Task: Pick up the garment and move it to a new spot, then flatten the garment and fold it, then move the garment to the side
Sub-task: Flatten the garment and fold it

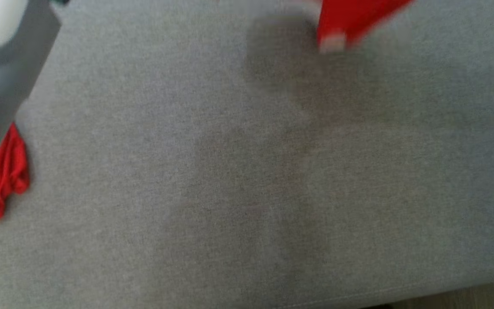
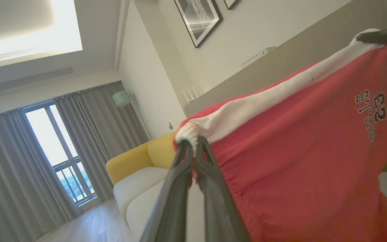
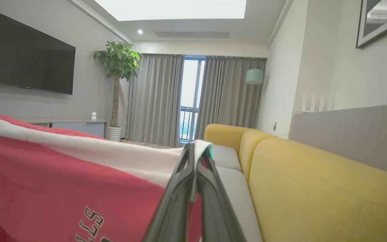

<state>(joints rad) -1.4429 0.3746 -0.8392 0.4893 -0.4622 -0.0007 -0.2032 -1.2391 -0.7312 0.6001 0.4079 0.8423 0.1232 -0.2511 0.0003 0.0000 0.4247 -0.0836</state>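
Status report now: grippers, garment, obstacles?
Left gripper shut on garment waistband. Right gripper shut on other end. Garment aloft, stretched between them. No obstacle seen.

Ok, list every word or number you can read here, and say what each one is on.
"23": dark print on the red garment, turned sideways in the left wrist view.
"BULLS": beside the number in the same print; slightly creased, so this is the likely reading.
"LLS": the same word in the right wrist view, cut off at the bottom edge.
Framed picture: no readable text.
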